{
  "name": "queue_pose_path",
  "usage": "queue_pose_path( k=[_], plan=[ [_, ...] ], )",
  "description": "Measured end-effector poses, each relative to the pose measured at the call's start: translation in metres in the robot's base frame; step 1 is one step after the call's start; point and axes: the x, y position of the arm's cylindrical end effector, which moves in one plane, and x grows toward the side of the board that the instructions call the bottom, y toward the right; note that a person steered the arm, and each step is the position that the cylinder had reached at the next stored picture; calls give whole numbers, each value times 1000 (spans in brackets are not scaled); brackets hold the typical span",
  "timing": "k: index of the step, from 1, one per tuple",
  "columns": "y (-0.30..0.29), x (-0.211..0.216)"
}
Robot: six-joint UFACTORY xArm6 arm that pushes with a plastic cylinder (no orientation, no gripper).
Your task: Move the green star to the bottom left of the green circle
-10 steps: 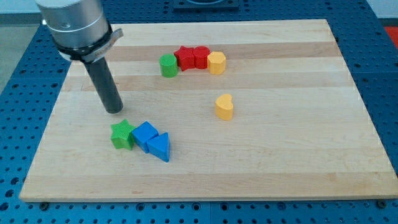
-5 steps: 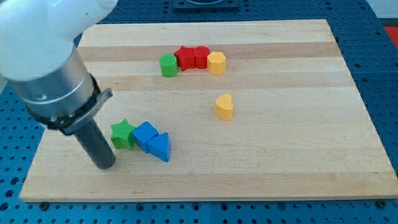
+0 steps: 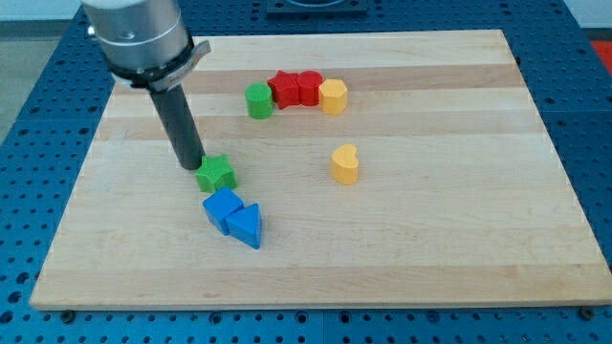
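The green star [image 3: 217,173] lies on the wooden board [image 3: 430,239], left of centre. My tip [image 3: 193,165] is just to the star's upper left, touching or nearly touching it. The green circle [image 3: 258,99] stands higher up the view and a little to the right, at the left end of a row of blocks. The star is well below and to the left of the circle.
A red star [image 3: 283,88], a red block [image 3: 308,87] and a yellow hexagon [image 3: 333,96] continue the row to the circle's right. A yellow heart [image 3: 345,163] stands mid-board. A blue block [image 3: 222,207] and a blue triangle [image 3: 245,225] lie just below the star.
The green star has moved up and to the right, from the blue block's left side to just above it. My tip went from the star's lower left to its upper left.
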Motion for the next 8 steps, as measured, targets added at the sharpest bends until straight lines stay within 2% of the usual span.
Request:
queue_pose_path(
  k=[1, 3, 4, 5, 6, 7, 8],
  plan=[
    [0, -4],
    [-34, 76],
    [-3, 99],
    [28, 62],
    [32, 60],
    [39, 20],
    [39, 4]
  ],
)
